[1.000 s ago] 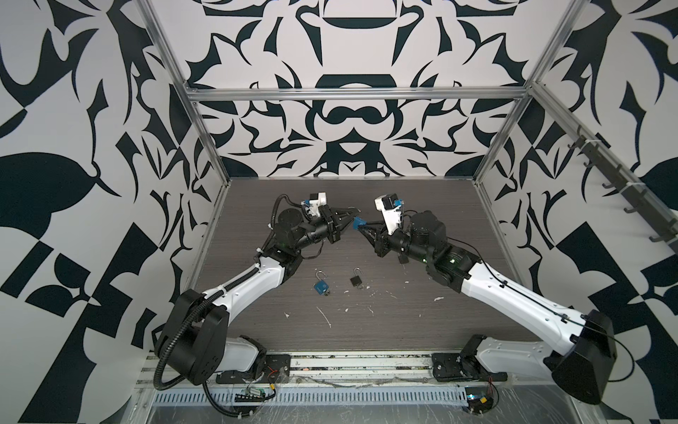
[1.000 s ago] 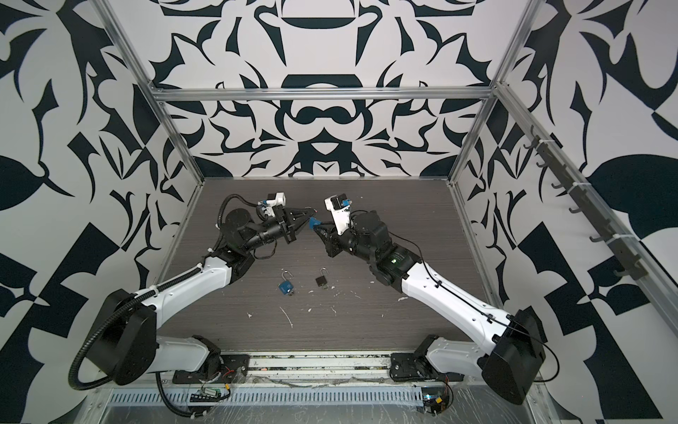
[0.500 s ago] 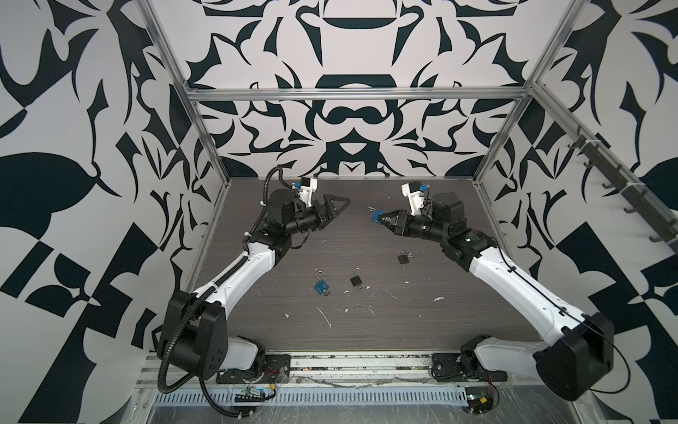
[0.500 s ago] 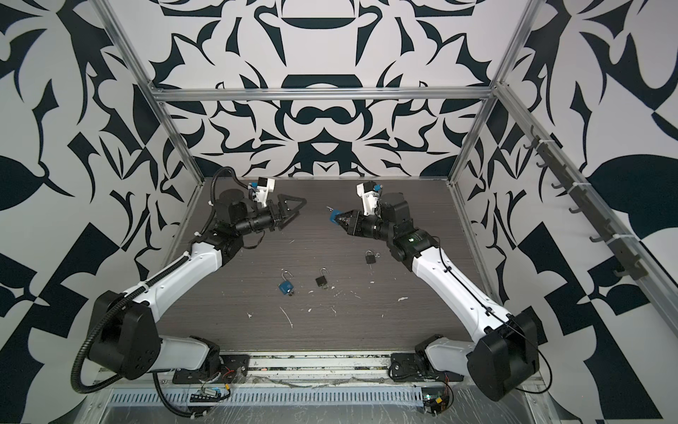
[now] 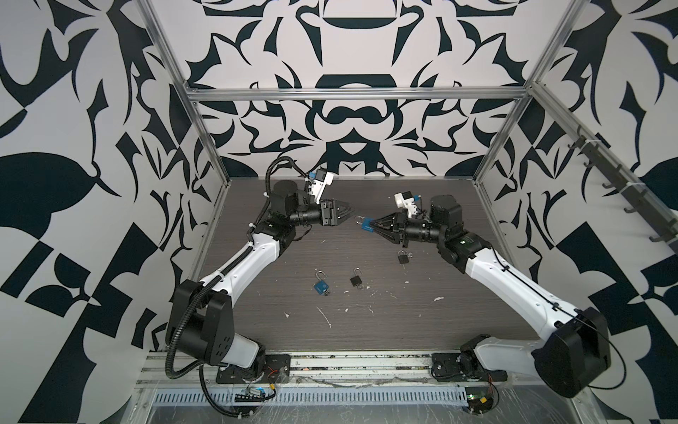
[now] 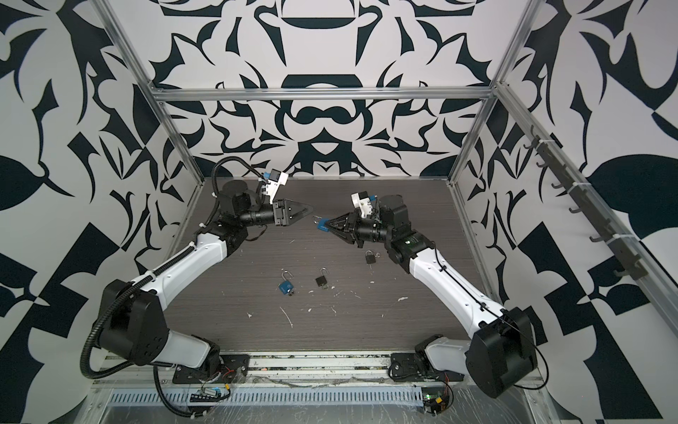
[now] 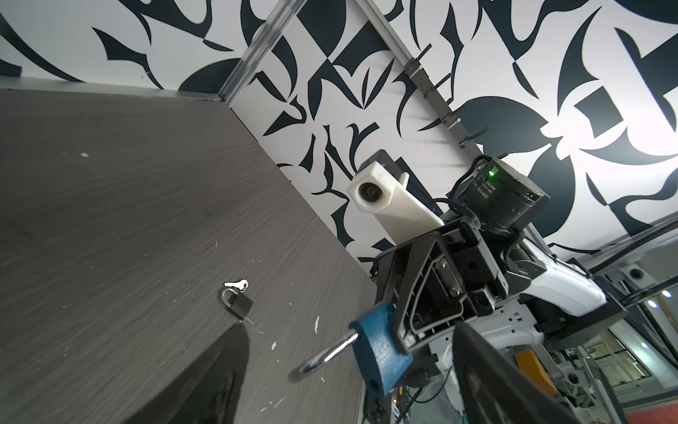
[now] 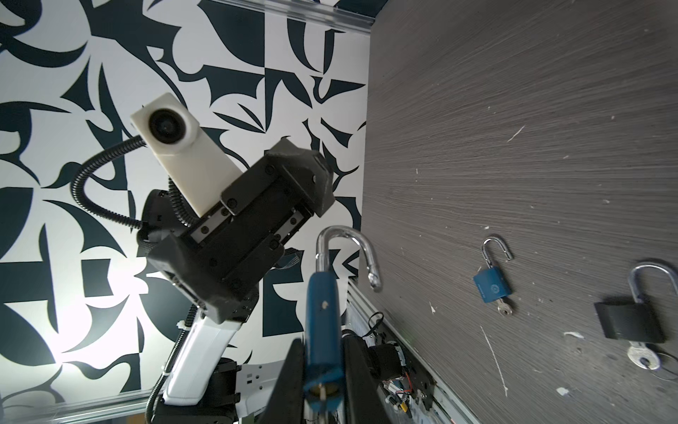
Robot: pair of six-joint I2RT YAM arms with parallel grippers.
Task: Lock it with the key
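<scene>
Item: blue padlock (image 5: 365,225), the task's lock and the reference for every entry here; clamped by its body between the two fingers of the right hand (image 5: 375,224), raised clear of the table (image 5: 458,205); its shackle (image 8: 346,253) is swung open and juts out beyond the fingertips; whether a key sits in its keyway cannot be told.

Right hand: closed on the blue padlock, gripping its flat sides.

Left hand (image 5: 350,211): jaws spread wide, nothing between them; level with the blue padlock and facing its shackle end, near it but apart.

Loose blue padlock (image 5: 320,286): flat on the table, below the blue padlock and nearer the arm bases; shackle open, a key (image 8: 505,310) in its base.

Black padlock (image 5: 355,281): just beside the loose blue one, on its side towards the right arm; shackle open, key (image 8: 642,358) in its base.

Second black padlock (image 5: 403,258): on the table under the right arm, the nearest loose lock to the blue padlock; shackle closed; a silver key (image 7: 236,284) lies just beside its shackle.

White flecks (image 5: 324,316): scattered on the table, nearer the bases than the loose locks.
</scene>
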